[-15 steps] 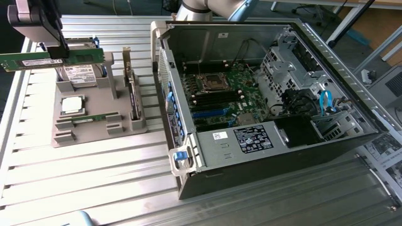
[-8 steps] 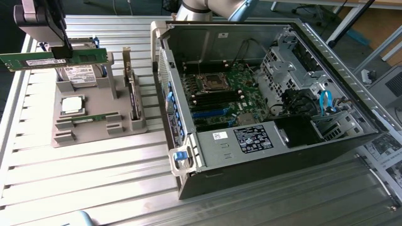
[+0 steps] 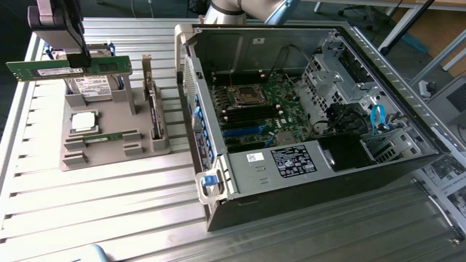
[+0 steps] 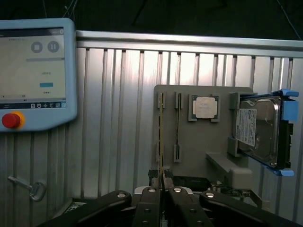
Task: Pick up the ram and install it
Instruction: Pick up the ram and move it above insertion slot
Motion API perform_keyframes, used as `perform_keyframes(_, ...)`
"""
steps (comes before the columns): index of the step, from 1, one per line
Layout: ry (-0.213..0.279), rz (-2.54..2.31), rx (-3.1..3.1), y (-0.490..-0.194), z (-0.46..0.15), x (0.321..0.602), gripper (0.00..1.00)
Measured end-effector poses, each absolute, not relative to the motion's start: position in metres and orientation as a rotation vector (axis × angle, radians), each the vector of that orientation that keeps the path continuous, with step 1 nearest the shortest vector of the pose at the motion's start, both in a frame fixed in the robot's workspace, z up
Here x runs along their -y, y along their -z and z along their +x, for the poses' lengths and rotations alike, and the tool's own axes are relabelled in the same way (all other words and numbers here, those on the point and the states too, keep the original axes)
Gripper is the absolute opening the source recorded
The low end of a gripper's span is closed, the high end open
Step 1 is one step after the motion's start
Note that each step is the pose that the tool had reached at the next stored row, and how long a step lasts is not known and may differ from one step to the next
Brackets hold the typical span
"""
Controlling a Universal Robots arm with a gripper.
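Pickup complete: gripper [image 3: 78, 59] clamped narrow on the ram [image 3: 69, 69], held level above the grey fixture tray [image 3: 109, 155] at ten o'clock in the exterior view. Installation outstanding — motherboard slots [image 3: 251, 115] in the open case [image 3: 218, 43], toward three o'clock, appear unfilled.

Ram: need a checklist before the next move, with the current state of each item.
1. Grip: fingers shut on the ram: ok.
2. Ram clear of the grey holder, hanging above it in the exterior view: ok.
3. Case open, motherboard exposed: ok.
4. Memory slots free of sticks: they look empty, ok.
5. Slot latches open: cannot tell.
6. Blue cable away from the slots, over by the drive cage: ok.
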State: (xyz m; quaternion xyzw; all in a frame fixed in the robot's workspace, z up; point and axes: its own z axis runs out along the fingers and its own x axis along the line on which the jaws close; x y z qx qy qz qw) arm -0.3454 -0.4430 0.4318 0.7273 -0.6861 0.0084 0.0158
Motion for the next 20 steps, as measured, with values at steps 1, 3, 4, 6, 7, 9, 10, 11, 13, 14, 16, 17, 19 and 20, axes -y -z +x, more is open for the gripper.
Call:
perform_keyframes(1, -0.026, 2.262, 2.134, -0.432, -0.345, 0.443, 0.13)
perform_keyframes(3, -0.025, 2.261, 2.134, -0.432, -0.343, 0.443, 0.13)
perform_keyframes(4, -0.024, 2.261, 2.133, -0.432, -0.342, 0.443, 0.13)
perform_keyframes(6, -0.023, 2.261, 2.133, -0.432, -0.341, 0.443, 0.13)
perform_keyframes(7, -0.023, 2.261, 2.133, -0.432, -0.34, 0.443, 0.13)
perform_keyframes(9, -0.022, 2.26, 2.132, -0.432, -0.339, 0.443, 0.13)
perform_keyframes(10, -0.021, 2.26, 2.132, -0.432, -0.338, 0.443, 0.13)
perform_keyframes(11, -0.021, 2.26, 2.132, -0.432, -0.337, 0.443, 0.13)
perform_keyframes(13, -0.02, 2.259, 2.131, -0.432, -0.336, 0.443, 0.13)
perform_keyframes(14, -0.019, 2.259, 2.131, -0.432, -0.335, 0.443, 0.13)
perform_keyframes(16, -0.018, 2.259, 2.131, -0.432, -0.333, 0.443, 0.13)
perform_keyframes(17, -0.017, 2.258, 2.13, -0.432, -0.332, 0.443, 0.13)
perform_keyframes(19, -0.016, 2.258, 2.13, -0.432, -0.331, 0.443, 0.13)
perform_keyframes(20, -0.015, 2.258, 2.13, -0.432, -0.33, 0.443, 0.13)
